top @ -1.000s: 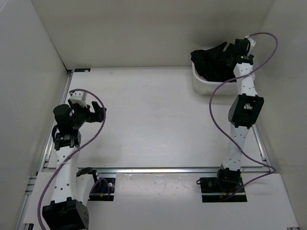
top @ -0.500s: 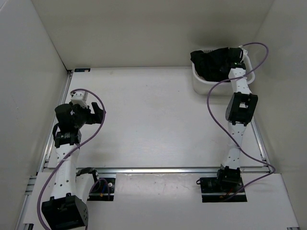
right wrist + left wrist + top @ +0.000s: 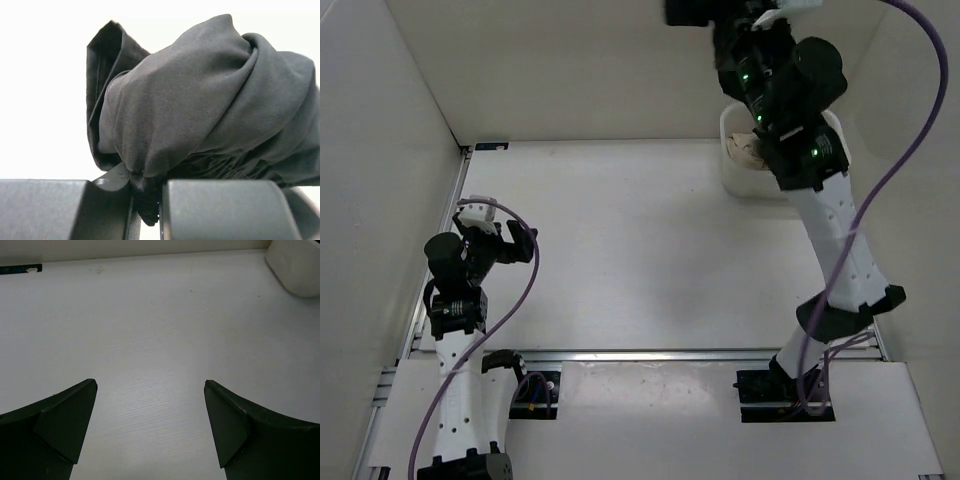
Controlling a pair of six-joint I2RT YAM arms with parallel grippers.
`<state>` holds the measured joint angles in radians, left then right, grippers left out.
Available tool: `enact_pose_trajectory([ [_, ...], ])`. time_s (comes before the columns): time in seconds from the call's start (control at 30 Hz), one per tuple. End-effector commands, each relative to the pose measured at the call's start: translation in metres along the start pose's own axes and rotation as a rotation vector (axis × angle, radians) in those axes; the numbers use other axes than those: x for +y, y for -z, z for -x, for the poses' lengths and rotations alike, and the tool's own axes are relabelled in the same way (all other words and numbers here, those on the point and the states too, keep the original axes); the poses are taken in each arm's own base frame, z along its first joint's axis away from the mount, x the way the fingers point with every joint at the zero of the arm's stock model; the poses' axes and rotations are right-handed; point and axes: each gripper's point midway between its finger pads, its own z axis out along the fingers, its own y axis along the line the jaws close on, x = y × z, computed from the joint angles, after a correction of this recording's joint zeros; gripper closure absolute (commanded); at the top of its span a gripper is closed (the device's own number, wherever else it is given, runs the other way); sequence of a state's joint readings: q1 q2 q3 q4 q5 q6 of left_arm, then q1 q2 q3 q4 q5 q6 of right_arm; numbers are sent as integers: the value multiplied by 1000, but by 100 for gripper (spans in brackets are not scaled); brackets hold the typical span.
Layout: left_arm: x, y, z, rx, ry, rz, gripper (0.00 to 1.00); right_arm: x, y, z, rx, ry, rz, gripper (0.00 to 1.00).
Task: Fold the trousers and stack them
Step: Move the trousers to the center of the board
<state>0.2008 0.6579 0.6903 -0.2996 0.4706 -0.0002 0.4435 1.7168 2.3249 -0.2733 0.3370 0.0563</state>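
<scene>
We find the right tool [image 3: 145, 192] clamping dark trousers [image 3: 200, 115] aloft; left tool [image 3: 150, 430] gapes empty. Pick-up step; next, we judge, spreading them flat on the tabletop [image 3: 150, 315]

This is a robot test lab. A bare white table [image 3: 620, 250] lies ahead of the left pincer [image 3: 150, 384], boxed in by blank white walls [image 3: 380, 150] beside and beyond it. Metal rails [image 3: 670, 354] run along its near edge and sides, and purple cables [image 3: 941, 70] along the arms.
</scene>
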Motion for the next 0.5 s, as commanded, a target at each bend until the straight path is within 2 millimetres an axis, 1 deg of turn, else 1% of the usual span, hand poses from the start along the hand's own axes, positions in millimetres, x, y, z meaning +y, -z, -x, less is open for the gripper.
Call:
enact_pose_trajectory([
  [0.0,0,11,19,-58,-28,29,0,89,53,104,-310,0,224,100],
  [0.03,-1,13,22,-72,-35,29,0,126,73,115,-338,-52,324,100],
  [0.1,3,17,30,-93,-44,61,0,158,79,114,-362,-89,384,100],
  [0.13,4,19,37,-108,-50,75,0,177,86,110,-350,-113,413,100],
  [0.17,5,22,40,-119,-54,90,0,183,84,101,-329,-119,402,100],
  [0.2,9,26,52,-145,-63,123,0,190,79,85,-283,-130,383,100],
  [0.23,12,28,57,-156,-66,143,0,184,73,71,-239,-146,328,100],
  [0.27,13,33,64,-178,-73,163,0,186,70,56,-195,-184,311,100],
  [0.3,19,37,74,-199,-77,206,0,189,64,21,-108,-180,277,100],
  [0.33,22,40,80,-212,-79,227,0,186,61,1,-55,-197,236,100],
  [0.37,23,45,87,-233,-84,247,0,186,62,-13,-8,-256,212,100],
  [0.4,27,49,92,-245,-85,276,0,184,59,-31,34,-258,192,100],
  [0.43,26,50,96,-253,-88,276,0,185,62,-60,108,-232,188,100],
  [0.47,25,52,100,-262,-91,276,0,186,60,-82,159,-238,173,100],
])
